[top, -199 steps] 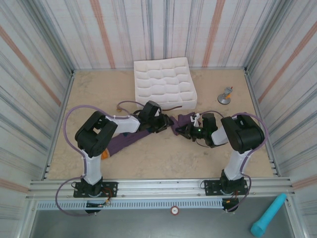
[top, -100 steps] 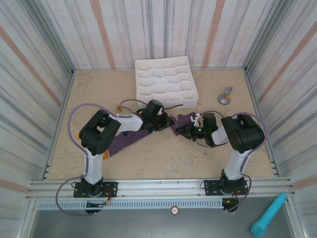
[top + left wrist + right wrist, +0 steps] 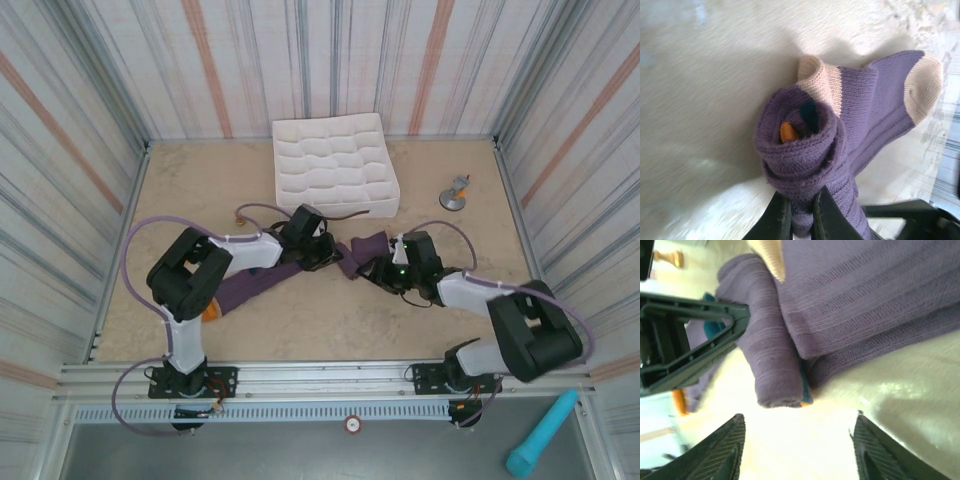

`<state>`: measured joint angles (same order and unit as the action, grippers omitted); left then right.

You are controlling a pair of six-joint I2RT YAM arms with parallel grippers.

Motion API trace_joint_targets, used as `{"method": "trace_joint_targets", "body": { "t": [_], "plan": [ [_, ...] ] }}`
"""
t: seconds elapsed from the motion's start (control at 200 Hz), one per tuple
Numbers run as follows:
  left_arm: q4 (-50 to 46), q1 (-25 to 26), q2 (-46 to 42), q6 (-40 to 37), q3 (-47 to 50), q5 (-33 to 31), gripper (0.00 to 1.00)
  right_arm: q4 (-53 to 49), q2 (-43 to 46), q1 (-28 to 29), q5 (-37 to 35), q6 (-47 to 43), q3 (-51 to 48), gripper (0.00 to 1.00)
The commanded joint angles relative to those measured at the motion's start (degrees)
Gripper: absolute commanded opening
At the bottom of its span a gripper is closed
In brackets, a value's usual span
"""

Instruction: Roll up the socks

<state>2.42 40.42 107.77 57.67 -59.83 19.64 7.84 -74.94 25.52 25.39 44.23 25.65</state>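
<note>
The purple socks [image 3: 352,255] lie mid-table, partly rolled into a tight roll [image 3: 800,145] with orange and teal showing at its core. Their tan toes [image 3: 924,85] lie flat beyond the roll. A flat purple stretch [image 3: 245,288] trails toward the near left and ends in an orange cuff [image 3: 210,312]. My left gripper [image 3: 801,200] is shut on the roll's near side, and it sits at the roll's left end [image 3: 325,253]. My right gripper [image 3: 797,416] stands open just short of the roll's end [image 3: 775,390], touching nothing, to the right of the socks [image 3: 380,266].
A white gridded fabric box [image 3: 333,167] stands at the back, close behind the grippers. A small metal stand [image 3: 455,195] sits at the back right. A teal cylinder [image 3: 540,433] lies outside the table's near right edge. Striped walls close in three sides.
My right arm's elbow has swung out to the near right and its gripper has backed slightly off the socks. The left gripper has shifted a little and closed on the roll.
</note>
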Motion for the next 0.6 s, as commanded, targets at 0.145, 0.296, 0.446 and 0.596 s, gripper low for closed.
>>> {"method": "trace_joint_targets", "body": {
  "t": [0.145, 0.296, 0.446, 0.596],
  "plan": [
    [-7.98, -1.09, -3.99, -0.98, 3.07, -0.49, 0.00, -22.37, 11.86, 16.59, -31.02, -16.33, 6.16, 0.67],
    [-10.67, -1.14, -4.01, -1.75, 1.23, 0.47, 0.00, -22.96, 9.24, 27.19, -45.67, -22.80, 8.61, 0.67],
    [-12.76, -1.14, -4.38, -2.89, 0.34, 0.84, 0.00, -20.57, 1.23, 36.48, -57.98, -28.41, 11.48, 0.67],
    [-12.85, -1.23, -4.11, -2.83, 0.10, 1.61, 0.00, -17.05, -9.63, 44.83, -71.89, -33.71, 15.37, 0.65]
  ]
}}
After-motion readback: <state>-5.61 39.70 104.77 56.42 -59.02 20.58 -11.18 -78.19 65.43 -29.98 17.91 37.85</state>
